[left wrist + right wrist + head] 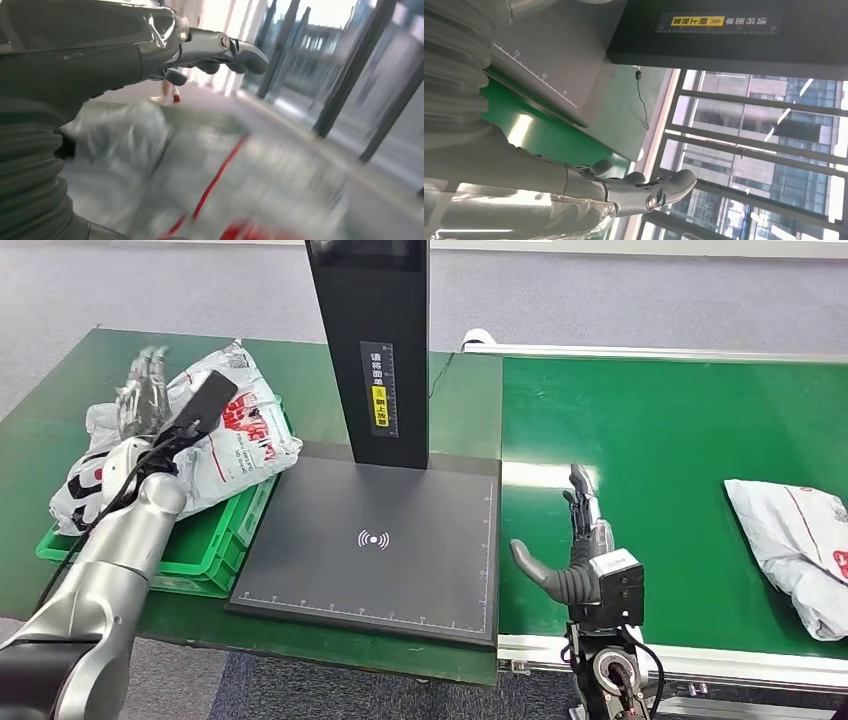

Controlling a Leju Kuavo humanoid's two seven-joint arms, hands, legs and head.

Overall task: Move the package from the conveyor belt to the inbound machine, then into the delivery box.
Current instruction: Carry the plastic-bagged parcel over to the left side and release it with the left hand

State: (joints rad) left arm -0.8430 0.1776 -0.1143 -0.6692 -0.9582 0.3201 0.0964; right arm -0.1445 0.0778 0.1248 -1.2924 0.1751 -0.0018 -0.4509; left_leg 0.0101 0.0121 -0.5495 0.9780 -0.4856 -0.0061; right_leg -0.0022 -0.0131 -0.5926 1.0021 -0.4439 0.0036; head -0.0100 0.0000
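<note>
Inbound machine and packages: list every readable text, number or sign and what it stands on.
"15", "20", "25": ruler marks along the scanner pad.
Wireless-wave sign: centre of the pad.
Yellow label with Chinese characters on the black column: too small to read surely.
Red print on the package in the green delivery box: blurred, unreadable.

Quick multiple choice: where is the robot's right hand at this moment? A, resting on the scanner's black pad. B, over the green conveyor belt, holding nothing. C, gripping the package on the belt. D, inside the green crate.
B: the right hand is over the green conveyor belt with its fingers extended and nothing in them, apart from the package lying farther along the belt.
</note>
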